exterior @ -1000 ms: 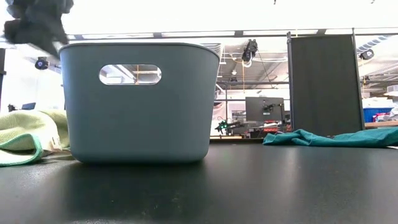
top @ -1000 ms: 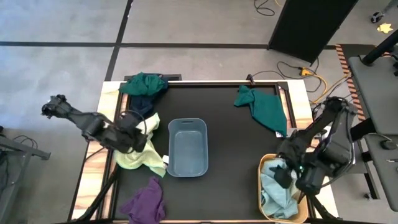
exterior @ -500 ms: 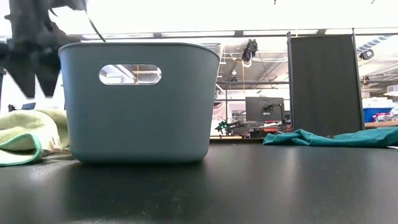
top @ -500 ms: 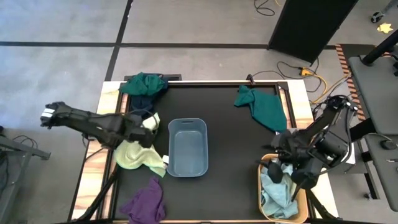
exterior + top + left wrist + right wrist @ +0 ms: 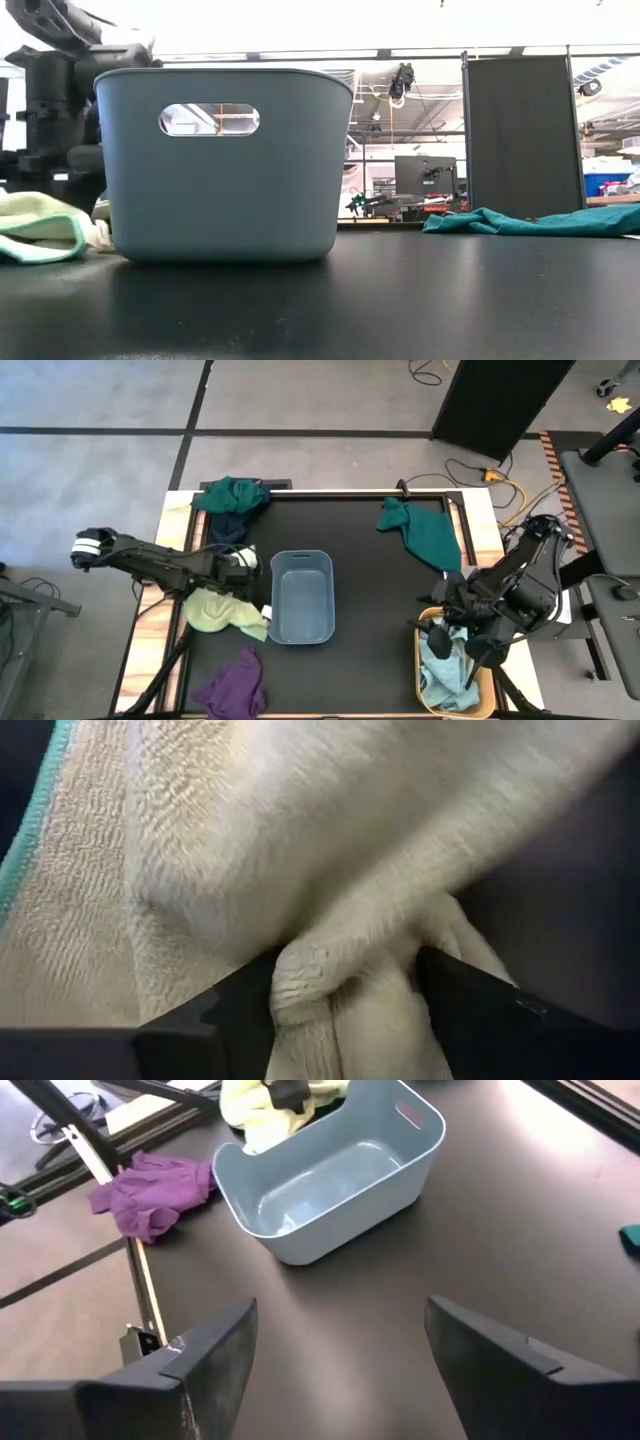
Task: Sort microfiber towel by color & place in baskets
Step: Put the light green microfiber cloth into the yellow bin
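A pale yellow-green towel [image 5: 220,610] lies on the black mat left of the empty grey-blue basket [image 5: 272,600]. My left gripper [image 5: 242,570] is down on the towel's far part, shut on a bunched fold [image 5: 330,980]. My right gripper [image 5: 440,643] is open and empty, above the yellow-orange basket [image 5: 420,660], which holds a light blue towel [image 5: 445,672]. A purple towel [image 5: 235,685] lies at the near left. A dark green towel [image 5: 425,530] lies at the far right. Another dark green towel [image 5: 232,495] lies over a navy one [image 5: 230,528] at the far left. My left gripper pinches a raised fold of the pale yellow-green towel [image 5: 320,970] between its two fingers [image 5: 240,1015], with several layers bunched between them. The fingers come from above, slanting from the table's left. The rest of the towel lies slack on the mat [image 5: 200,840].
The grey-blue basket [image 5: 225,170] stands mid-table, right beside my left gripper [image 5: 60,110]. The mat between the two baskets is bare [image 5: 420,1270]. Wooden strips edge the mat on both sides [image 5: 160,620].
My left gripper has gone toward the table's right edge and down onto the pale yellow-green towel, whose far part now sits lower. My right gripper has shifted slightly toward the table's left above the yellow-orange basket.
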Available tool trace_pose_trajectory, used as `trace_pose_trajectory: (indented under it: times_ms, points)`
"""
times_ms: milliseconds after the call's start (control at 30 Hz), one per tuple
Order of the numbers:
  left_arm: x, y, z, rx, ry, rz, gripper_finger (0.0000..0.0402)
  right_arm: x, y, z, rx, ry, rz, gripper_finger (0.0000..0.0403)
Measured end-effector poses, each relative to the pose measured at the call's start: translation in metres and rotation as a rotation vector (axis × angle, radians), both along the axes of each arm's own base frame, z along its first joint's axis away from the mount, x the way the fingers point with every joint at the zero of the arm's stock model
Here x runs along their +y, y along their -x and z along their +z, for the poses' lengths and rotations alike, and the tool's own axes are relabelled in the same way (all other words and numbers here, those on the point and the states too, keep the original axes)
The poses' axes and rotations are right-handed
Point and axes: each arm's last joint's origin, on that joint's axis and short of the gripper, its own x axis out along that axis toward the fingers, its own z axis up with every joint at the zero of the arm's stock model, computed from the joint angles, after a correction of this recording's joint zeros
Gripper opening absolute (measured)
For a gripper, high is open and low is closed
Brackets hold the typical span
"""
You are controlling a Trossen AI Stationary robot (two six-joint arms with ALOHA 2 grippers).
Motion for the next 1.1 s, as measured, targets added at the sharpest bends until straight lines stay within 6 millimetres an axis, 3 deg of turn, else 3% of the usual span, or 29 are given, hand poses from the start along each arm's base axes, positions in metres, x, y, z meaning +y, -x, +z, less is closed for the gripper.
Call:
trace_pose_trajectory:
  times_ms: [133,267,367,500,600,833,967,1100]
  points:
    - [0.000,0.000,-0.007,0.050,-0.007,-0.037,0.0141,-0.001,0.001,0.008,-0.019,-0.001,0.020,0.0272]
    - [0.000,-0.005,-0.001,0.070,-0.015,-0.120,0.0031,-0.003,0.002,0.020,-0.058,-0.003,0.025,0.0263]
    - [0.000,-0.013,0.018,0.054,-0.031,-0.181,0.0016,-0.006,0.003,0.031,-0.108,0.003,0.014,0.0256]
    - [0.000,-0.024,0.062,0.014,-0.054,-0.268,0.0007,-0.009,0.004,0.042,-0.160,0.025,0.001,0.0248]
    - [-0.002,-0.031,0.111,-0.086,-0.119,-0.301,0.0006,-0.011,0.004,0.043,-0.184,0.046,-0.023,0.0247]
    - [-0.010,-0.057,0.228,-0.539,-0.408,-0.426,0.0003,-0.016,-0.004,0.042,-0.198,0.085,-0.079,0.0256]
    - [-0.012,-0.085,0.269,-0.753,-0.563,-0.534,0.0002,-0.021,-0.009,0.042,-0.194,0.137,-0.090,0.0261]
    - [-0.017,-0.127,0.283,-0.863,-0.677,-0.615,0.0002,-0.025,-0.010,0.044,-0.190,0.163,-0.080,0.0267]
